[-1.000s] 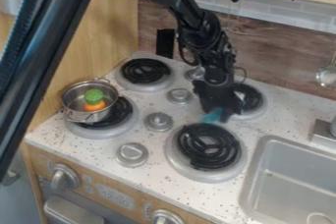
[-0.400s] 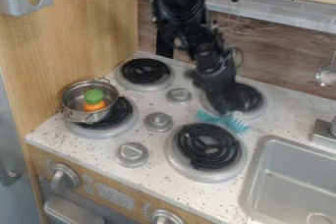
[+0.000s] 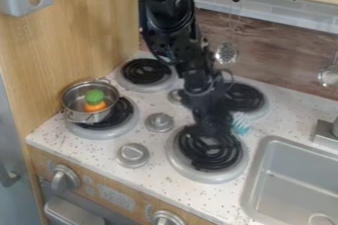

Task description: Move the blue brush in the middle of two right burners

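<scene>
Taking the view as a clock face, can see the robot arm (image 3: 173, 29) coming in at 12 o'clock and angling down to the black gripper (image 3: 211, 129) near the centre, toward 4 o'clock, over the upper edge of the front right burner (image 3: 208, 147). Cannot tell whether open or closed, nor whether touching the blue brush (image 3: 241, 126), seen partly hidden just beside the gripper, toward its 3 o'clock. Find the brush at 4 o'clock on the speckled white counter (image 3: 264, 129), in the gap between the front right burner at 5 and the back right burner (image 3: 245, 98) at 3. Spot a metal pot (image 3: 80, 115) on the front left burner (image 3: 125, 120) at 9, holding a green-and-orange piece (image 3: 94, 99), and the back left burner (image 3: 147, 72) at 11. Note the grey sink (image 3: 297, 174) between 4 and 5, and a perforated utensil (image 3: 226, 53) hanging between 1 and 2.
</scene>
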Controlling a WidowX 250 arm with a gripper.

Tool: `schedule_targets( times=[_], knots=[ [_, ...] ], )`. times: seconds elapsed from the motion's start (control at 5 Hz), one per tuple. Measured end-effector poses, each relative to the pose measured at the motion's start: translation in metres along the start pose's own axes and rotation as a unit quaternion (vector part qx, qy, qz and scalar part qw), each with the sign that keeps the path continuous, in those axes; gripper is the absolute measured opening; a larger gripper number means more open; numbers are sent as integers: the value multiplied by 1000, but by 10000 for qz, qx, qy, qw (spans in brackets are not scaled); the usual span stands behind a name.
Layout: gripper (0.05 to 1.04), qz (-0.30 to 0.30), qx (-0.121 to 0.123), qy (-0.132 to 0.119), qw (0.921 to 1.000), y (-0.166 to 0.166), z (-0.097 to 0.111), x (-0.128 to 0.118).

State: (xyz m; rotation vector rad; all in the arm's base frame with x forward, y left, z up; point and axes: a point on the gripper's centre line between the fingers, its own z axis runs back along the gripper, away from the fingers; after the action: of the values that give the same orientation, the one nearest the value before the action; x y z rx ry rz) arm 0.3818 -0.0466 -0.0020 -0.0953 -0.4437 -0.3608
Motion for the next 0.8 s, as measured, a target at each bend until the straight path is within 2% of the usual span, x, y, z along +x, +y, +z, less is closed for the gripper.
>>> schedule_targets(
  times=[0.2,0.4,0.6,0.8],
  knots=[
    [212,169,-14,247,9995,-1,2,-6],
    [458,288,25,235,9993,3,6,4],
    [762,406,101,432,9982,9,10,12],
    [1009,595,248,986,9930,16,7,7]
  ],
)
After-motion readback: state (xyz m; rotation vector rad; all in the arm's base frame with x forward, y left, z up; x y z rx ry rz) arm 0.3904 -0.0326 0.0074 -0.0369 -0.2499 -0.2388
